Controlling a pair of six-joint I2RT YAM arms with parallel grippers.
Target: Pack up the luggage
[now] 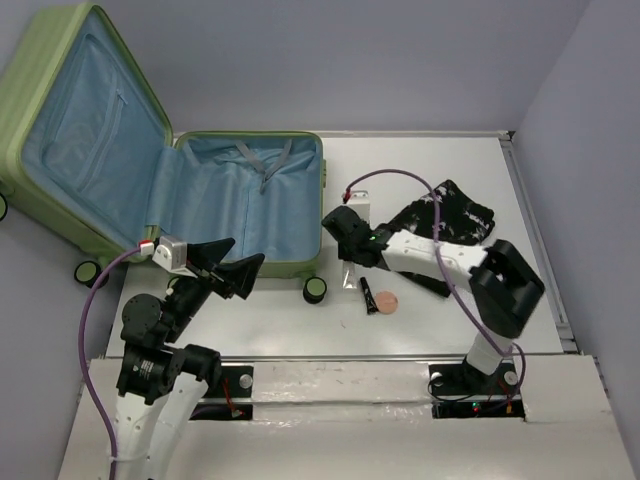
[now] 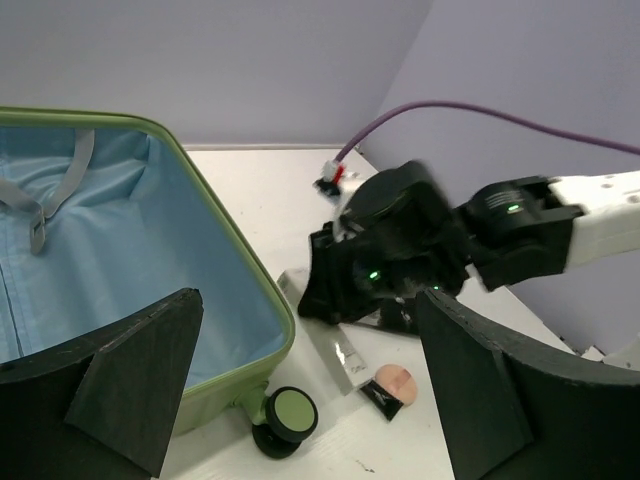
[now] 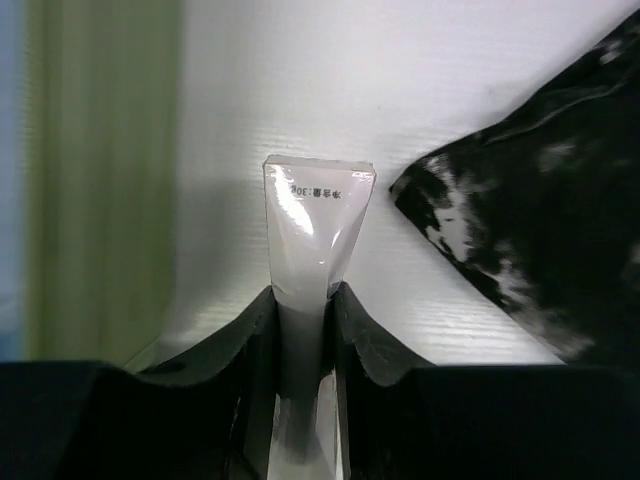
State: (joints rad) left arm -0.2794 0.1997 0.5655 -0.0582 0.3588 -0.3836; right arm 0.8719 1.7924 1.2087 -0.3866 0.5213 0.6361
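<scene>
From above, the luggage [image 1: 250, 200] lay open at the left edge of the table [image 1: 420, 160], its lid leaning past the far-left corner. The left wrist view showed the left gripper [image 2: 310, 330] released, jaws wide, by the luggage's near rim. In the right wrist view, the right gripper [image 3: 303, 296] was clenched on a silver tube [image 3: 316, 230] beside the green shell. I judged it should rise clear above the rim before crossing.
</scene>
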